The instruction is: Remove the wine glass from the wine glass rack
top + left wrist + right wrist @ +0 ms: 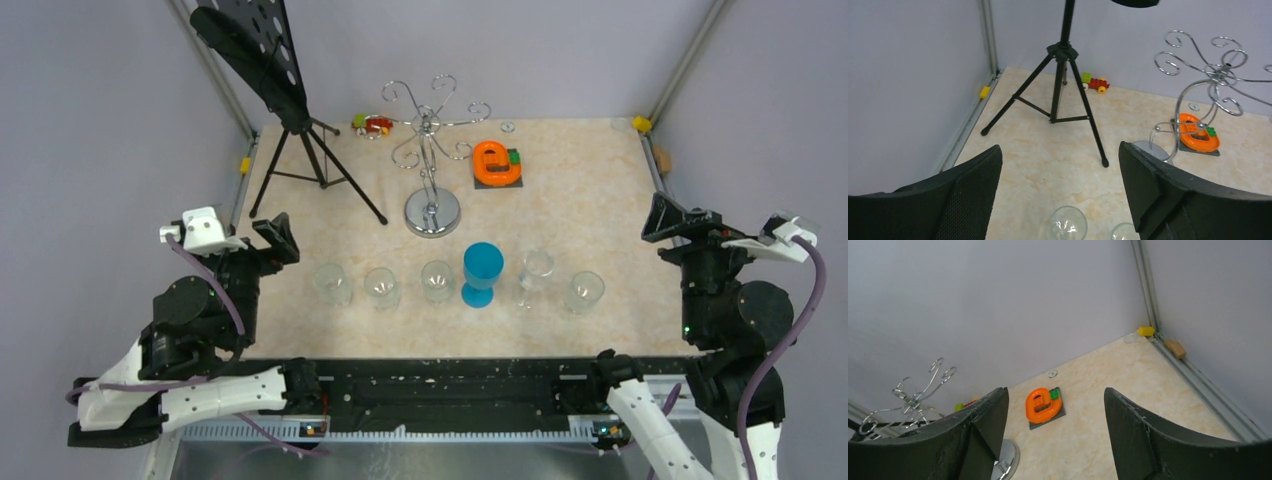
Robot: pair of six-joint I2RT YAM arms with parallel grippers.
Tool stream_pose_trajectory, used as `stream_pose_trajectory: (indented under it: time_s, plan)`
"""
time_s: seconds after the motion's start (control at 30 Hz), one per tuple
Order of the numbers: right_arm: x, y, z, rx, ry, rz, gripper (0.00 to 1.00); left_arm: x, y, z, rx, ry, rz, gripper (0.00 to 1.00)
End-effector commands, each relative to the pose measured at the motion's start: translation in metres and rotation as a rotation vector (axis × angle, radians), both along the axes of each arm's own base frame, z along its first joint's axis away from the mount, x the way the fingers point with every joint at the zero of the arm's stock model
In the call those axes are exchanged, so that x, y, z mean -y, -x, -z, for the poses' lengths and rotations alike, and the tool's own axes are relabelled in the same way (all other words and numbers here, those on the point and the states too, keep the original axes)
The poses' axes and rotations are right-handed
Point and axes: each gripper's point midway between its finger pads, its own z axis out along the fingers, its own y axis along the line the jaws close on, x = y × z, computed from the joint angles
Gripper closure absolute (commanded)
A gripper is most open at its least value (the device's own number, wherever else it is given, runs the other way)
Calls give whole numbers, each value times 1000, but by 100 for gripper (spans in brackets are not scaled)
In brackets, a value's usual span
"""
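The chrome wine glass rack (432,150) stands at the back centre on its round mirrored base. I see no glass hanging from its curled hooks. It also shows in the left wrist view (1215,75) and the right wrist view (913,400). A clear stemmed wine glass (535,275) stands on the table in a row with a blue goblet (482,272) and several clear glasses. My left gripper (275,240) (1060,150) is open and empty, left of the row. My right gripper (665,218) (1056,392) is open and empty at the right.
A black tripod music stand (300,120) stands at the back left. An orange toy on a grey plate (495,163) lies right of the rack. Small toys (375,125) lie by the back wall. Two clear glasses (1068,225) sit just below my left fingers.
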Motion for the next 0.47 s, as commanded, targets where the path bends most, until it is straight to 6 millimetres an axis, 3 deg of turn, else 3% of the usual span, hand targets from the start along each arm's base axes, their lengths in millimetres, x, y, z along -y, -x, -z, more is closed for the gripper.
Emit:
stream_pose_trajectory:
  time_s: [0.0, 0.23, 0.43]
  plan:
    - [26, 21, -3, -14, 29, 121, 29, -30, 6, 10, -18, -3, -117, 11]
    - [38, 31, 11, -55, 20, 180, 29, -49, 12, 10, -4, 35, -122, 7]
    - [37, 32, 17, -69, 12, 177, 29, -45, 11, 13, -5, 14, -118, 6]
